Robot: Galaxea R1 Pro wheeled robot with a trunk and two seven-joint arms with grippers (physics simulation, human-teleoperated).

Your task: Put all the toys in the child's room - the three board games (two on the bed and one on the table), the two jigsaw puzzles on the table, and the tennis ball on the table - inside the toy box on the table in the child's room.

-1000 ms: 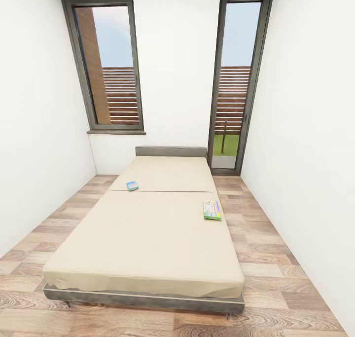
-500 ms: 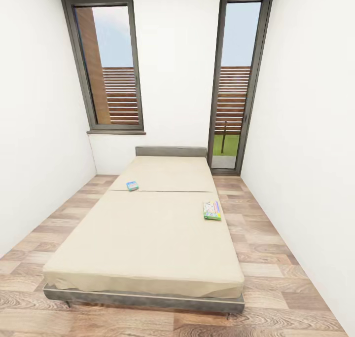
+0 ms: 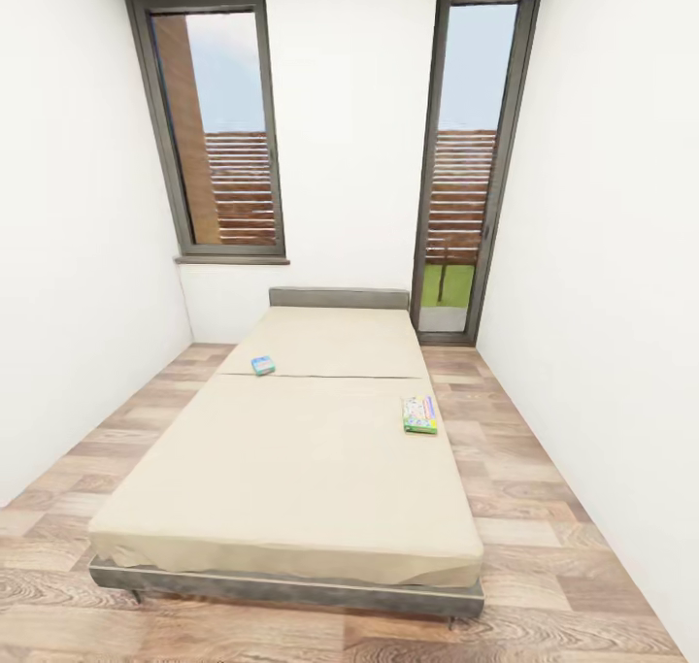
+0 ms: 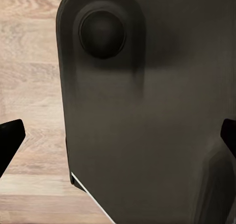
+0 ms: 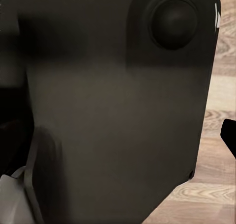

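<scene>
I stood in the child's room (image 3: 349,158), white walls close on either side, a plank floor (image 3: 544,508) underfoot and two tall dark-framed windows (image 3: 221,129) in the far wall. The bed (image 3: 291,469) ran lengthwise before me, its low grey headboard (image 3: 338,298) against that wall between the windows. Two board games lay on the mattress: the larger green-edged game (image 3: 419,414) flat at the bed's right edge about halfway along, and the small blue game (image 3: 262,365) near the left edge, closer to the headboard, well apart from the first. My left pincer (image 4: 118,135) showed a dark fingertip at each side of its wrist view, spread wide with a dark body panel (image 4: 147,111) beyond; of my right pincer (image 5: 228,135) I saw one fingertip only and could not tell its spread.
</scene>
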